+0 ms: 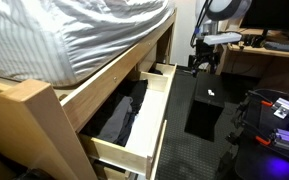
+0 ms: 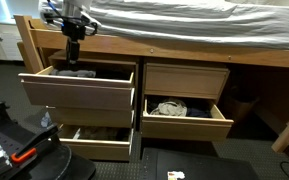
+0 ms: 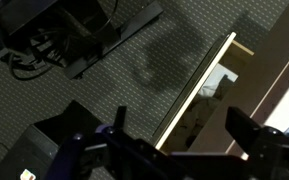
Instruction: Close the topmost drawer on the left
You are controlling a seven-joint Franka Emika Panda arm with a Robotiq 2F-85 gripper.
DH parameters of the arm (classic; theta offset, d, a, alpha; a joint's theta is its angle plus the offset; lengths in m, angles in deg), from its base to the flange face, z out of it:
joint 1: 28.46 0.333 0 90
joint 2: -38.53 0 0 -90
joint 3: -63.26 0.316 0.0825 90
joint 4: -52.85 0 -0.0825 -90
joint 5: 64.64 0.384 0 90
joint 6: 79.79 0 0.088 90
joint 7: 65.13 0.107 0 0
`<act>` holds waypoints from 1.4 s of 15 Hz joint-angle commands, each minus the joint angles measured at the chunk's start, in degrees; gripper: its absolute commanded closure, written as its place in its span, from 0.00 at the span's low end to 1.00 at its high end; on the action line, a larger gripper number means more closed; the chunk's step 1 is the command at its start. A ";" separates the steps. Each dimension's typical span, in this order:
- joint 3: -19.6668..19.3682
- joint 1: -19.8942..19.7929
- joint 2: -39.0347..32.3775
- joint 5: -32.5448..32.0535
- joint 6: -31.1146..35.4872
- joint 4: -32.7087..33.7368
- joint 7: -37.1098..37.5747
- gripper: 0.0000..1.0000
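The topmost left drawer (image 2: 79, 92) of the wooden bed frame stands pulled out, with dark clothes inside. In an exterior view it is the near drawer (image 1: 164, 70). My gripper (image 2: 72, 48) hangs above the floor, just beyond the drawer, and is apart from its front panel. It also shows in an exterior view (image 1: 202, 63), beside the drawer's outer end. In the wrist view my gripper (image 3: 184, 135) is open and empty, fingers wide apart, over a light wooden drawer edge (image 3: 199, 95) and dark floor.
The lower left drawer (image 2: 96, 145) and the lower right drawer (image 2: 187, 120) are also pulled out, and the top right drawer (image 2: 186, 78) is shut. A mattress (image 1: 74, 35) lies on the bed. Black equipment (image 2: 14, 150) stands on the floor. A desk (image 1: 269, 50) stands at the far end.
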 commanded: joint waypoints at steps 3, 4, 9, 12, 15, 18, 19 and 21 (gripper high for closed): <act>-1.57 0.39 -10.50 5.03 5.80 1.25 1.86 0.00; -1.71 0.31 -12.86 5.73 6.30 2.10 1.83 0.00; -0.58 0.27 -18.07 14.59 18.05 1.51 7.46 0.00; -0.70 1.31 -26.43 21.91 32.14 0.64 8.65 0.00; -0.15 0.41 -27.30 23.56 34.76 -0.27 8.28 0.00; 0.91 -0.84 -33.16 25.80 41.02 -0.70 8.32 0.00; 0.98 -0.94 -33.29 25.84 41.10 -0.65 8.48 0.00; 9.82 -9.29 -32.86 28.94 50.73 -1.23 5.40 0.00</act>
